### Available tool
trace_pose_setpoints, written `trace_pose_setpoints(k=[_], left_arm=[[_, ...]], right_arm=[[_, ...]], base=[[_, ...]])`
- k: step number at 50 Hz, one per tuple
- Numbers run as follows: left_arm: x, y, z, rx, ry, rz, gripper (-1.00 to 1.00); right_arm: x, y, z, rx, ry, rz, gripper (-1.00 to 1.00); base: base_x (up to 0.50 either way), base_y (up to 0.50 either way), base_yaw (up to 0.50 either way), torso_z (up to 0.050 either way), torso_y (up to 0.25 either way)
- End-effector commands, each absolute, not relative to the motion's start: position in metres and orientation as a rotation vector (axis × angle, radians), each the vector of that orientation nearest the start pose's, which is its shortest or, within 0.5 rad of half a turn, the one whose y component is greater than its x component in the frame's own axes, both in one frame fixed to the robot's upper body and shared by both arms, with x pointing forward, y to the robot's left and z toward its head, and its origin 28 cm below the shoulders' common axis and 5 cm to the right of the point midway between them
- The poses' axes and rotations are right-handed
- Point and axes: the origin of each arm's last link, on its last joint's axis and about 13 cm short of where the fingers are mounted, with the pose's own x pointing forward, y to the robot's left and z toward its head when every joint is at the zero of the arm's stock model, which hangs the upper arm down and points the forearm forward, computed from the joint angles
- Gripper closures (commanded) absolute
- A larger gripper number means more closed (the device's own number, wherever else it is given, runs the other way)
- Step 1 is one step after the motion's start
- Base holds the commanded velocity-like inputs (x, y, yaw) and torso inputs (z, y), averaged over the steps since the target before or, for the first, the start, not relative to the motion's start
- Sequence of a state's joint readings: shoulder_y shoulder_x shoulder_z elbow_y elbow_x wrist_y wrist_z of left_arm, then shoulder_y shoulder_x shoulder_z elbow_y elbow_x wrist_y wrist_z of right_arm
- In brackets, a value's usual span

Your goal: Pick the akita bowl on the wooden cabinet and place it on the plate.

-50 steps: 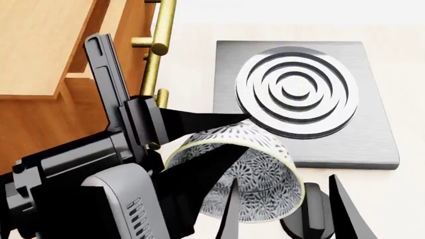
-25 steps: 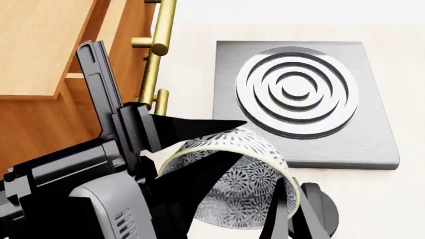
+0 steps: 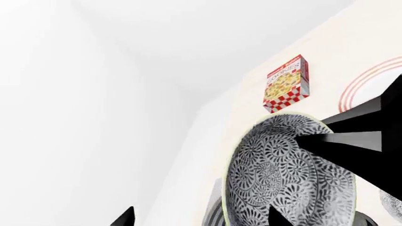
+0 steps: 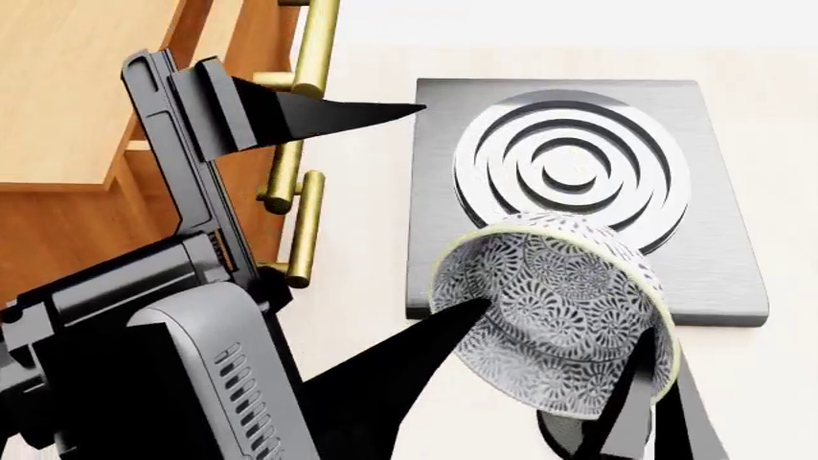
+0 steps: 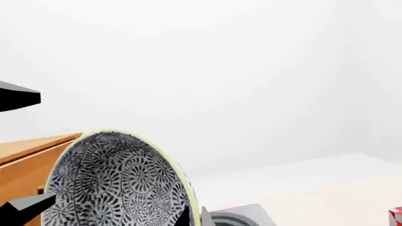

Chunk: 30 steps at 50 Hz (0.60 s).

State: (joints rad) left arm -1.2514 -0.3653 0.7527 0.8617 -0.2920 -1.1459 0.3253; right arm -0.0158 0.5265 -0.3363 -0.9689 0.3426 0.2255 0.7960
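I see the black-and-white patterned akita bowl tilted well off upright in the head view, its open mouth and pale rim toward the camera. It hangs over the near edge of the grey square stove plate with concentric rings, apart from the orange-brown wooden cabinet with brass bar handles. In the right wrist view the bowl's open mouth faces that camera.

The right gripper is closed on the bowl: its dark fingers cross the lower rim.

The left gripper stands wide open. One finger is raised clear above the bowl; the other reaches the bowl's wall. I cannot tell whether it touches.

In the left wrist view, part of the white red-ringed plate lies beyond the bowl, beside a red-checked box.
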Motion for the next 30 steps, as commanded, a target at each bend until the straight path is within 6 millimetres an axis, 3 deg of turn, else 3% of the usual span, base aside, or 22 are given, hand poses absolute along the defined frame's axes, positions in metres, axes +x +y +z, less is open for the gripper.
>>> trace_pose_setpoints(k=[1, 30], left_arm=[[0.225, 0.151, 0.315, 0.881, -0.516, -0.858, -1.00], [0.227, 0.150, 0.316, 0.860, -0.508, -0.863, -1.00]], right_arm=[[0.143, -0.093, 0.178, 0.129, -0.504, -0.253, 1.00], [0.136, -0.124, 0.192, 0.225, -0.502, -0.515, 1.00]], base=[[0.00, 0.00, 0.00, 0.000, 0.000], [0.00, 0.00, 0.00, 0.000, 0.000]])
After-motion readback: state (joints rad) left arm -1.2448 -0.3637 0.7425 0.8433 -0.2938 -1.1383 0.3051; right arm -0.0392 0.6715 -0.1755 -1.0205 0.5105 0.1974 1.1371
